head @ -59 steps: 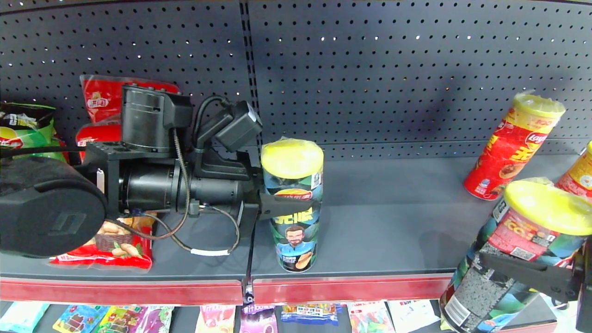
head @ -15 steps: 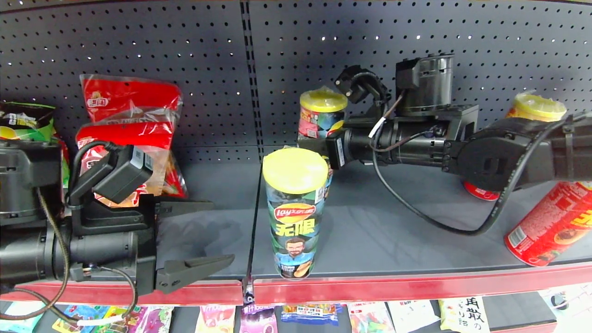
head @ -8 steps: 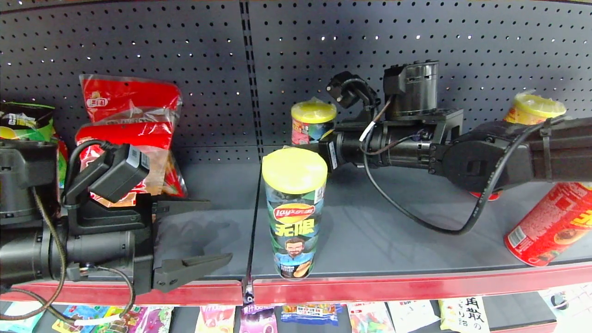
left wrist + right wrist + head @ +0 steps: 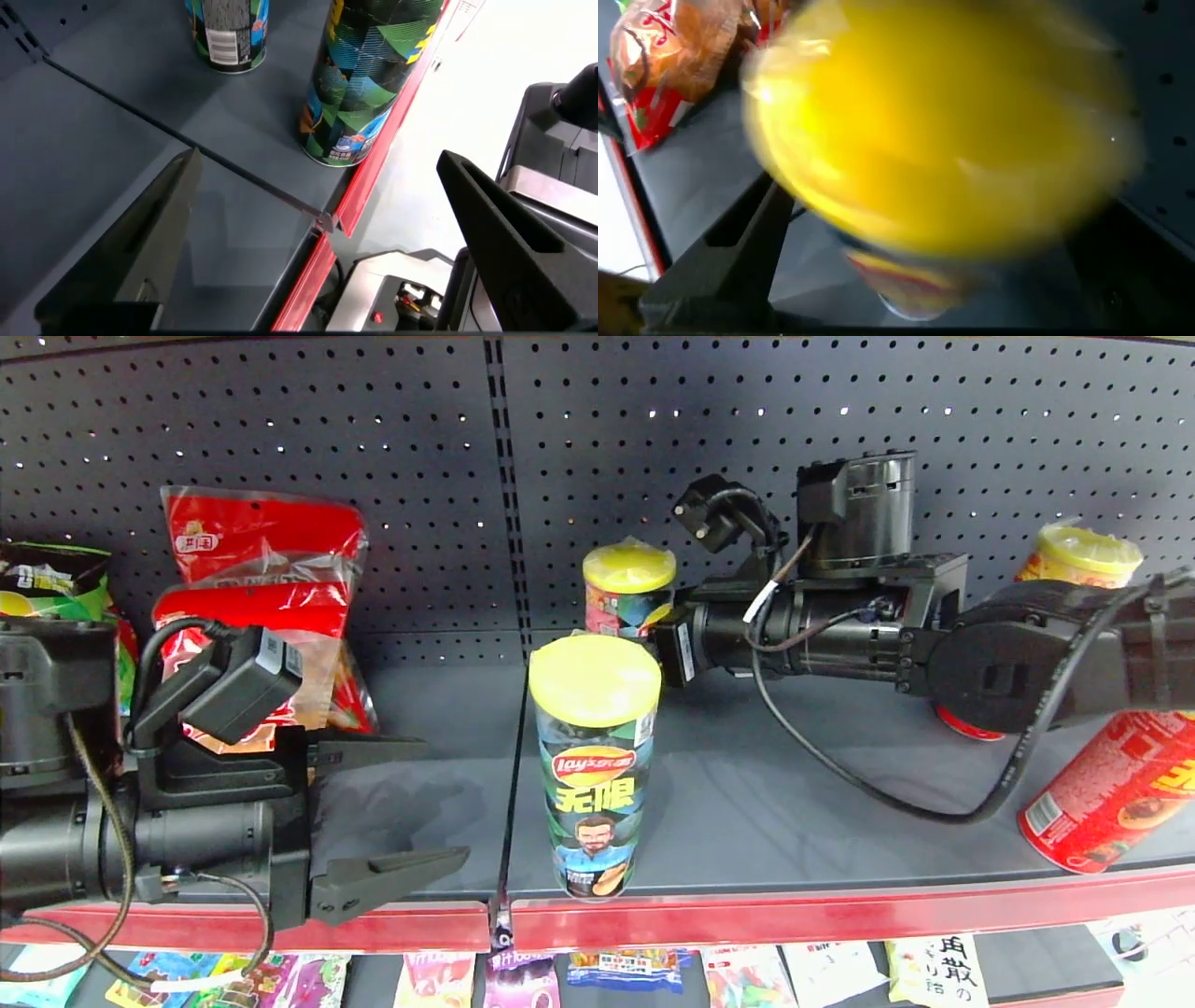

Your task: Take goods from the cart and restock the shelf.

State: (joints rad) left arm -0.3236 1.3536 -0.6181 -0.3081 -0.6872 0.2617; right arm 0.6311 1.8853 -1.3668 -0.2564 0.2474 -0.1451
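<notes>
Pincers: right pincer (image 4: 649, 625) is at the back can (image 4: 618, 607), mid-body, just under its yellow lid (image 4: 629, 566). It is open and has let go, though its wrist view is smeared. The can is upright and deep on the shelf (image 4: 747, 803); in the left wrist view its base looks down on the deck. Left pincer (image 4: 444, 799) is spread wide, empty, low over the shelf front.

Handling, my read: chip tube, so light. Wall is stiff enough but thin and will dent if squeezed hard. Glossy wrap is likely slick. Tall and narrow, so it tips easily. Take it mid-body, never by the lid.

Room:
- Front can (image 4: 594, 765) stands just aisle-side of the right pincer, just off the left pincer's tips, near the red lip (image 4: 747, 915).
- Pegboard wall (image 4: 653, 429) is close on the right pincer's far side, behind the back can.
- Bare deck runs back under the right arm as far as the red cans (image 4: 1111, 784) by its elbow.
- Cable loop (image 4: 868, 793) hangs under that arm, near the deck.
- Snack bags (image 4: 261, 579) stand behind the left pincer.

Safest exit for the right pincer looks to be straight back along its own arm. Any aisle-side drift risks knocking the front can over the lip.
</notes>
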